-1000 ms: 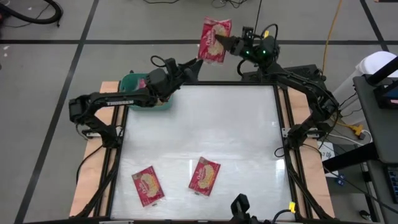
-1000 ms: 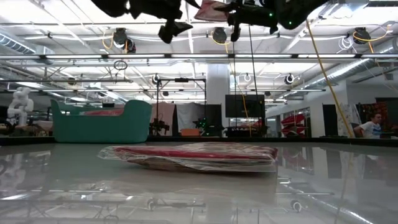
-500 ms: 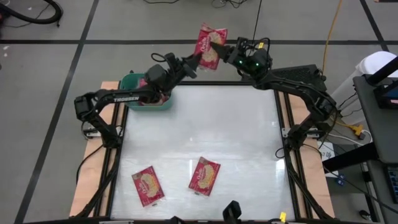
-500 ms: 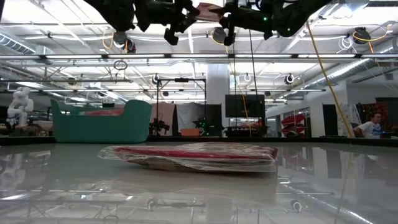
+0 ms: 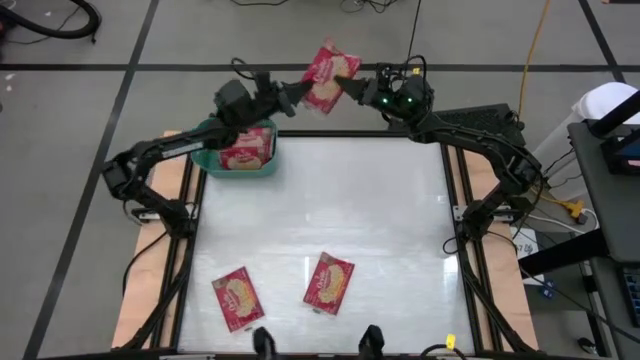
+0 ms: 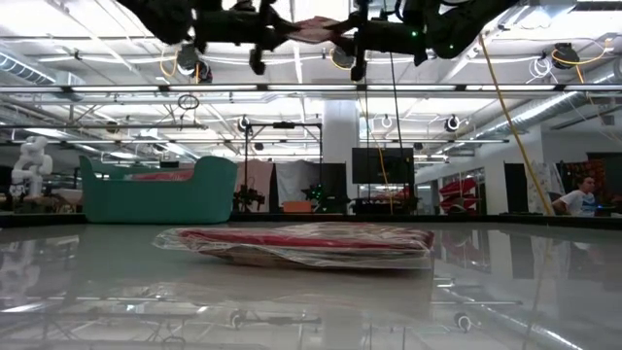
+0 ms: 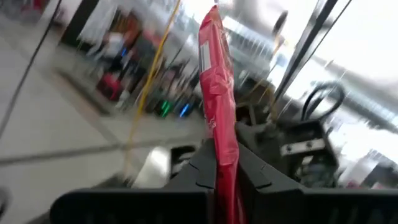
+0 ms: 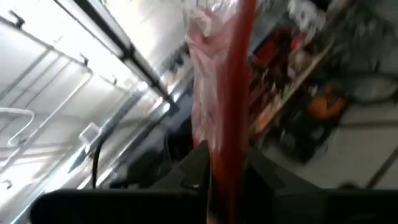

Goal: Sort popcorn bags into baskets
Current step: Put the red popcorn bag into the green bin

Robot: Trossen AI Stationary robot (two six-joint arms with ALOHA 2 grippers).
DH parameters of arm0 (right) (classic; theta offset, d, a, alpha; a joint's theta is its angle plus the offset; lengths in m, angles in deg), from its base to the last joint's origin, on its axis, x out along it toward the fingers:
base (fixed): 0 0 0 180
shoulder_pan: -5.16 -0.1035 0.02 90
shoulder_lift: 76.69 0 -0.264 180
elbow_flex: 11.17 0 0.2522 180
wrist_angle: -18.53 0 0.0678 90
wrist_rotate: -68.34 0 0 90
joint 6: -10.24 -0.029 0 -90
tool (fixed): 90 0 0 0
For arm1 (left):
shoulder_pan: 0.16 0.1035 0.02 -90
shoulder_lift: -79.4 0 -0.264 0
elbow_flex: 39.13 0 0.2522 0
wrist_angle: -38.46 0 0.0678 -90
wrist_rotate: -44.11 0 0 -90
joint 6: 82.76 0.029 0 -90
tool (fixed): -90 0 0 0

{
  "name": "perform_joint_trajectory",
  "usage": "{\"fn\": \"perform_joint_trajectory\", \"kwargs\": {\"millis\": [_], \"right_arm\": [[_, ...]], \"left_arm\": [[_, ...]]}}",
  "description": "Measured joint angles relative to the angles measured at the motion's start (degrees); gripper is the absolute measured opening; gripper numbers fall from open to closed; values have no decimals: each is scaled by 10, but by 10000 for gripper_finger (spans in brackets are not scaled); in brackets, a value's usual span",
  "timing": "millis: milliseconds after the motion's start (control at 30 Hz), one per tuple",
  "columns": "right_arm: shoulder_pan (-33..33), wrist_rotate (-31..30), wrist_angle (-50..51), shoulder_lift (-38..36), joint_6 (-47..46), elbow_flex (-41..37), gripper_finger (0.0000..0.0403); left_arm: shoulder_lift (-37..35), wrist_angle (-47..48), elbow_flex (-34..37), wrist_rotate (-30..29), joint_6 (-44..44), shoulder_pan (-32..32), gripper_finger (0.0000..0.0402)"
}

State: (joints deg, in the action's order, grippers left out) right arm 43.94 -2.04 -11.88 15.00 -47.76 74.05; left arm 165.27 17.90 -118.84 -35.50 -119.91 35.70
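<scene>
Both arms meet high beyond the counter's (image 5: pixel 330 200) far edge, sharing one popcorn bag (image 5: pixel 325 80) in the air. The left pincer (image 5: pixel 298 92) is pressed together on one edge of it, the right pincer (image 5: pixel 350 86) pinches the opposite edge — the packet hangs between them. The teal basket (image 5: pixel 215 165) sits at the far left corner with other bags inside. Two more bags (image 5: pixel 237 298) (image 5: pixel 330 282) lie flat near the front edge, just beside each other.

Seated person (image 6: pixel 584 197) and white humanoid figure (image 6: pixel 30 165) beyond table.
</scene>
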Motion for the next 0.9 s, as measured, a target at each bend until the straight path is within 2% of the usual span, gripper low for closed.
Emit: {"fn": "perform_joint_trajectory", "kwargs": {"millis": [133,267,400,500,667,900], "right_arm": [[7,84,79,-10,-8,0,109],[6,111,231,-41,33,0,144],[19,157,379,-68,124,0,162],[30,195,442,-82,152,0,168],[17,206,435,-89,167,0,176],[-38,178,371,-75,153,0,184]], "left_arm": [[-49,148,0,58,25,41,16],[-90,263,0,129,44,69,28],[-127,374,0,148,83,75,19],[-150,438,0,169,108,74,16],[-167,504,0,243,127,66,24],[-167,523,0,253,130,13,15]]}}
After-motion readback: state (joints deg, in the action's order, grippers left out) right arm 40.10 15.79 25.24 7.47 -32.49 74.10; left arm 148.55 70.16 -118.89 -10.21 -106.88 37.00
